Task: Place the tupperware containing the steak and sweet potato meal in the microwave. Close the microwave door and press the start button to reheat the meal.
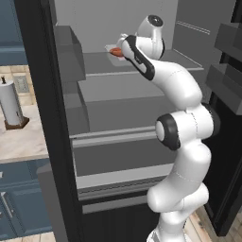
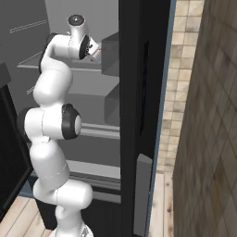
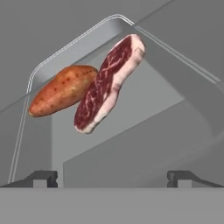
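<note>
Two of my fingers (image 3: 112, 177) stand spread as wide as they go, their dark tips far apart at the bottom of the hand view, and nothing is held between them. Just ahead of them lies the tupperware (image 3: 65, 48), a clear tray with rounded corners and a thin pale rim, resting on a grey shelf (image 1: 142, 85) inside the open fridge. In the tray the sweet potato (image 3: 61, 89) and the steak (image 3: 109, 81) lie side by side, touching; in the hand view the orange tuber sits to the left and the marbled red meat runs slantwise to its right, toward the tray's far corner. My fingertips sit at the tray's near edge, one near each side, though I cannot tell whether they touch it.

In the left base view my arm reaches up and into the upper part of the fridge, and a bit of orange-red food shows just beyond my wrist. The fridge door (image 1: 45, 118) stands open at the left of that view, a tall black panel with grey bins on its inner face. Beyond it, on the counter (image 1: 23, 137), stands a paper towel roll (image 1: 12, 104) on its holder, with blue cabinet fronts below.
</note>
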